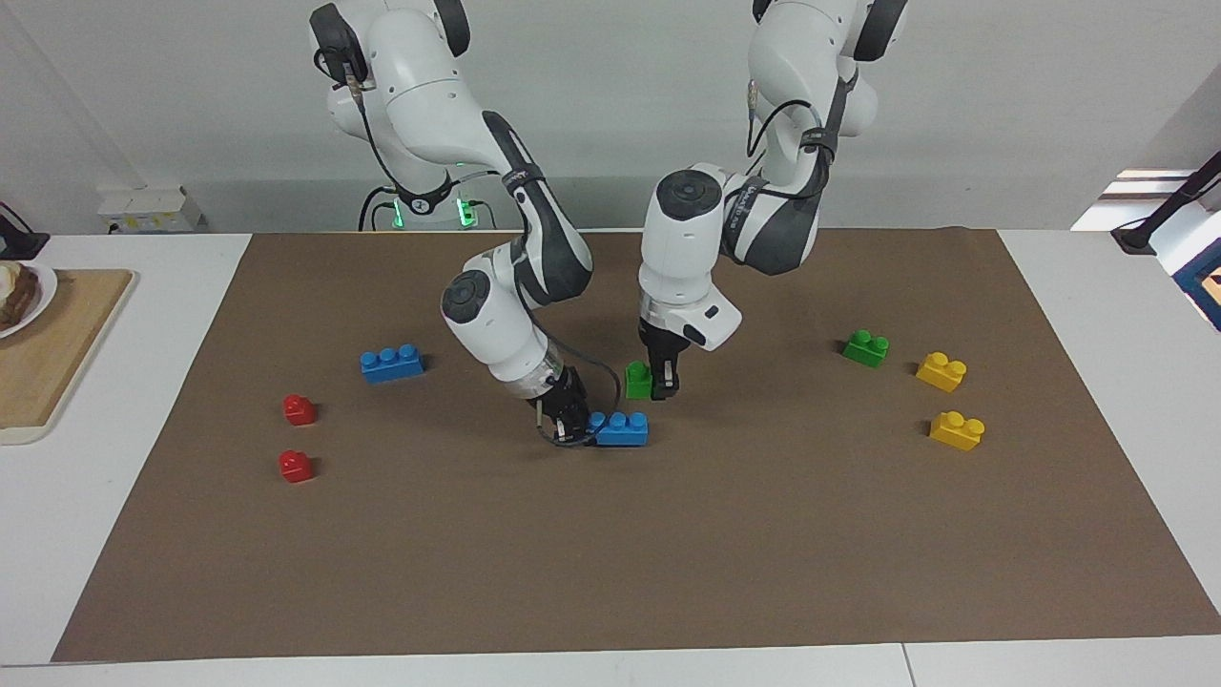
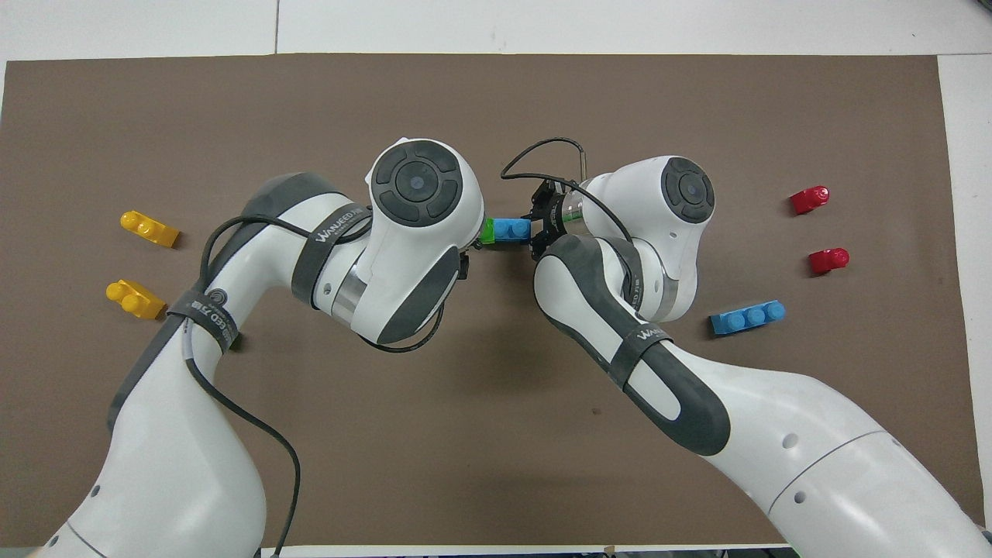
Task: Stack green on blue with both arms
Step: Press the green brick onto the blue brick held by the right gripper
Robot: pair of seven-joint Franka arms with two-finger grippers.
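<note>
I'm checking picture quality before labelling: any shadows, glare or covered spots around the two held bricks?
Facing view: soft shadow on the brown mat under both arms, no glare; green brick and blue brick show sharply. Overhead view: the left arm's wrist covers most of the green brick and part of the blue brick; a broad soft shadow lies under the arms.

Even, bright overhead light fell across the brown mat (image 1: 858,534), casting soft shadows beneath both arms, with both views sharp and free of glare.
</note>
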